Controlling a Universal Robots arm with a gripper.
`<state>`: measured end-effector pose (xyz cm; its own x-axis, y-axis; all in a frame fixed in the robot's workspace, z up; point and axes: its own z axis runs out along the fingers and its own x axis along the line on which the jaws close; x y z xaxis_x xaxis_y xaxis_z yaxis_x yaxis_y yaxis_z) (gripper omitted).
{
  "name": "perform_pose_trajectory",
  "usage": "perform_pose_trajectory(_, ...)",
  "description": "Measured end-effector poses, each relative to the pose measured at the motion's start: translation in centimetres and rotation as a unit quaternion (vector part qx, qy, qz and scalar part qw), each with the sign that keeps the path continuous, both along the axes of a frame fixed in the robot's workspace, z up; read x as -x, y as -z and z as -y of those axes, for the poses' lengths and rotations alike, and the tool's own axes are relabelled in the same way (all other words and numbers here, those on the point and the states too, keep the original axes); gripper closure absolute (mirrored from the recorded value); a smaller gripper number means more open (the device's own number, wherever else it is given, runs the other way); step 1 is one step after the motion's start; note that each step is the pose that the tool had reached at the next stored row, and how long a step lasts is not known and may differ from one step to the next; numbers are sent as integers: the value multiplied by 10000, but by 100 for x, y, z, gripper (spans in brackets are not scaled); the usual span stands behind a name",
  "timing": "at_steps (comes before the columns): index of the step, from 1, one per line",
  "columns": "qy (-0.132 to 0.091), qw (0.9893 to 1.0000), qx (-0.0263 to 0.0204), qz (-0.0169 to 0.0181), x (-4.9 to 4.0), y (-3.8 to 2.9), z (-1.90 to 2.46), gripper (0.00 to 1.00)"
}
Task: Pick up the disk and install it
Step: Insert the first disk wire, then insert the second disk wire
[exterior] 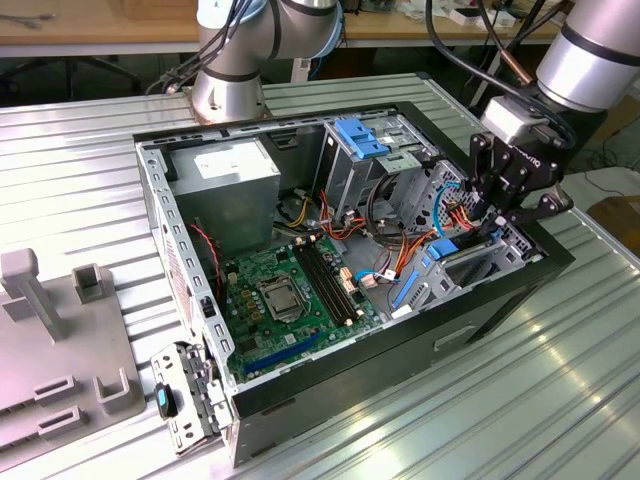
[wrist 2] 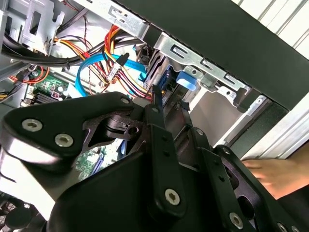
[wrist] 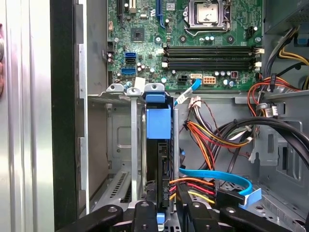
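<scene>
Where gripper (exterior: 497, 222) hovers, disk (wrist: 159, 145) stands edgewise.

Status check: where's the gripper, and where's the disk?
Gripper down at the drive bay, on the disk. Disk edge-up in the bay. Cables alongside.

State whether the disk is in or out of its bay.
In: the disk stands on edge between the metal bay rails, with the gripper at its end.
</scene>
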<state>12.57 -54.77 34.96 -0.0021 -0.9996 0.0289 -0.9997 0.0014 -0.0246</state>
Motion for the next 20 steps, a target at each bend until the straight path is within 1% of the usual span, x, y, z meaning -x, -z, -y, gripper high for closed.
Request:
perform_pose_trajectory(4,0,10000,0,0,0,-3,0,71)
perform_pose_trajectory(6,0,10000,-1,0,0,-3,0,84)
perform_pose_trajectory(7,0,10000,0,0,0,-4,0,89)
perform_pose_trajectory(18,0,10000,0,0,0,-9,0,89)
perform_pose_trajectory(19,0,10000,1,0,0,-14,0,89)
perform_pose_trajectory(20,0,10000,1,0,0,-34,0,89)
